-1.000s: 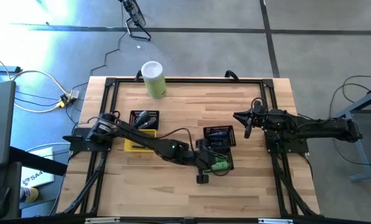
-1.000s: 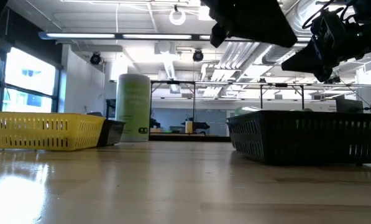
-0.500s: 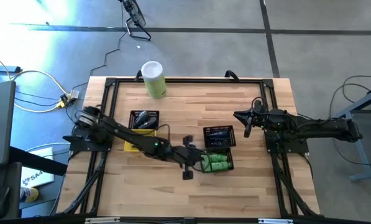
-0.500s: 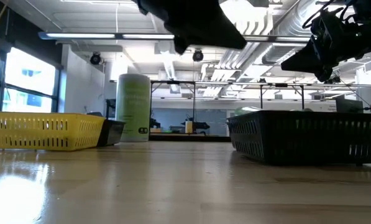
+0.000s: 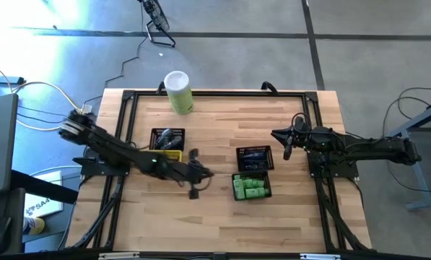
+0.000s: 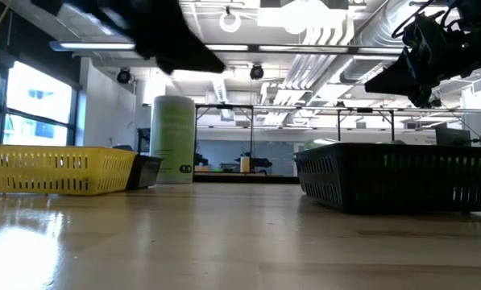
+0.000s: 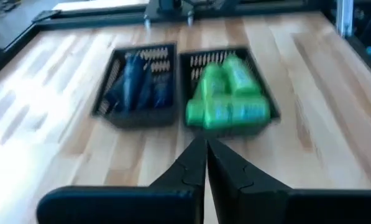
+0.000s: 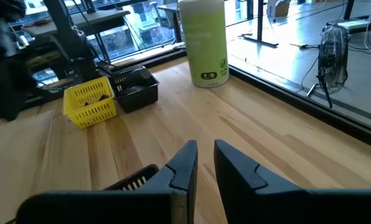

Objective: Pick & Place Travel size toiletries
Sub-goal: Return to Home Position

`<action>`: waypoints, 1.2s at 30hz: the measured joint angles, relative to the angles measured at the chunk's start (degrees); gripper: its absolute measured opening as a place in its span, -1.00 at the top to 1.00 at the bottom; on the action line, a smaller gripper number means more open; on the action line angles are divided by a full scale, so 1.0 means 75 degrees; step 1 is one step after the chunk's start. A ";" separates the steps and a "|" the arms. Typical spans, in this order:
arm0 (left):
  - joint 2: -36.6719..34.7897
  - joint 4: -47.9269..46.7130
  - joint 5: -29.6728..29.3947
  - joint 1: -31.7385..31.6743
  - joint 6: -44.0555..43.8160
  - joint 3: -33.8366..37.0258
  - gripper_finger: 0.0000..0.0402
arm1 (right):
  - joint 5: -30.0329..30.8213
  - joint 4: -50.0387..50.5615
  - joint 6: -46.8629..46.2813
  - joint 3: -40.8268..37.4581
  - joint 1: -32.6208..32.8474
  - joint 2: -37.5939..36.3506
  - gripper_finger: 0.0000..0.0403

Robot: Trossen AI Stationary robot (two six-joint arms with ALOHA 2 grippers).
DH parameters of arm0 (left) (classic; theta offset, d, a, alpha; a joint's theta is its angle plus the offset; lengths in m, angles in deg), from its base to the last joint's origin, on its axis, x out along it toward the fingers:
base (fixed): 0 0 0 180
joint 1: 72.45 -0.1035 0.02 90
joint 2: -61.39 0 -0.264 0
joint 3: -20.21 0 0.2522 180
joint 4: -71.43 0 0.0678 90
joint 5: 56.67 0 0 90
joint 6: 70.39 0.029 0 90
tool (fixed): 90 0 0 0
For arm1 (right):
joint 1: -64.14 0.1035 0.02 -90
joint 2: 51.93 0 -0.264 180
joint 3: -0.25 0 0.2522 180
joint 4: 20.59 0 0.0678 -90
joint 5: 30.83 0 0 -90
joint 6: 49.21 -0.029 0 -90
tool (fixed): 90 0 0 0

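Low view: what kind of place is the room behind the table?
Probably an open-plan robotics lab or workshop: bare ceiling ducts, long strip lights, and in the high view a concrete floor with loose cables.

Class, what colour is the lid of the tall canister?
White lid; clearest in the high view.

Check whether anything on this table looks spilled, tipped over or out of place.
Nothing stands out. The bright green bottles lie inside one black mesh basket, the bluish tubes inside the neighbouring basket, and the tall pale-green canister stands upright. The left pincer is shut and empty; the right pincer waits apart.
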 joint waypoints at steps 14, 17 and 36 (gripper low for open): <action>-0.3638 0.0086 0.0005 -0.0291 0.0687 0.3264 0.95 | 0.0044 0.0304 -0.0001 -0.0001 -0.0001 0.0096 0.77; -0.4439 0.0043 0.0373 -0.0297 0.0960 0.3613 0.95 | 0.0047 0.0234 0.0000 -0.0001 -0.0003 0.0102 0.77; -0.8218 -0.1717 0.1542 -0.0243 0.1659 0.4255 0.95 | 0.0033 0.0287 -0.0003 -0.0001 -0.0003 0.0112 0.77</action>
